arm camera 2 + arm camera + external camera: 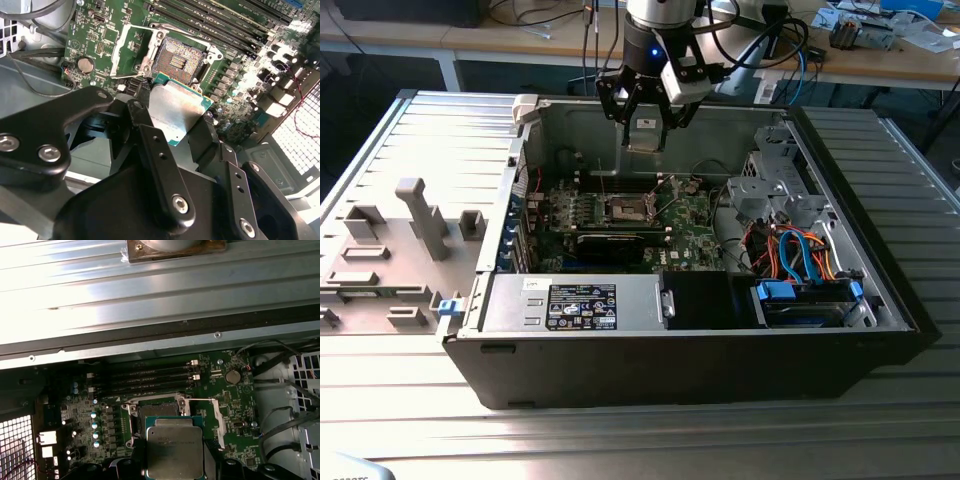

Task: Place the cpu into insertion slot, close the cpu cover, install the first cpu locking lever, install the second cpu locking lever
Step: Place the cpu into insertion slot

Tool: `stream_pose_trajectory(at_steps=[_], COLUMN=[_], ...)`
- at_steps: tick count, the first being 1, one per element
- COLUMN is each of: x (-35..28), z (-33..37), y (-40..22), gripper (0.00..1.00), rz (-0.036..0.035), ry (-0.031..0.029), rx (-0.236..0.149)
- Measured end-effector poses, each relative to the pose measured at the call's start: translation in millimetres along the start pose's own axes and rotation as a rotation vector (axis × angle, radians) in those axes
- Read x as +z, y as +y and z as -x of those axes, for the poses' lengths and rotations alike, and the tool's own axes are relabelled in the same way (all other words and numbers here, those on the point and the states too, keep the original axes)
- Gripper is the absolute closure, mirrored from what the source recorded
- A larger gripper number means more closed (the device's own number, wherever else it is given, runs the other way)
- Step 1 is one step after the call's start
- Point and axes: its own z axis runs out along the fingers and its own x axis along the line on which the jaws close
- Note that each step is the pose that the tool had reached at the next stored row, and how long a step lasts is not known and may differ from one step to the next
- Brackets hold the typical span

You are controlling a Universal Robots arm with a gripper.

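Note:
My gripper (643,122) hangs above the open computer case, shut on the cpu (643,133). In the second wrist view the cpu (175,107), a silvery square on a green edge, sits between the black fingers (145,120). It is above and just short of the insertion slot (177,60), not touching it. The slot (627,208) lies bare on the green board, its dark centre showing. The cpu cover (131,50) is swung open beside the slot. In the first wrist view the cpu (175,450) hides part of the slot (157,412), with the open cover (204,415) next to it.
Memory sticks (145,377) run along one side of the slot. A grey power supply (575,303) and a blue drive bay (807,300) fill the case's near side. Cables (790,250) lie at the exterior view's right. The case's rear wall (590,130) rises behind the gripper.

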Motion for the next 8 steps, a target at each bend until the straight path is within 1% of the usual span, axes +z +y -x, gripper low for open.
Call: stream_pose_trajectory(at_steps=[8], x=[0.2], z=[0.0], y=[0.0], gripper=[0.46], rz=[-0.0014], ry=[-0.0006], rx=[0.008])
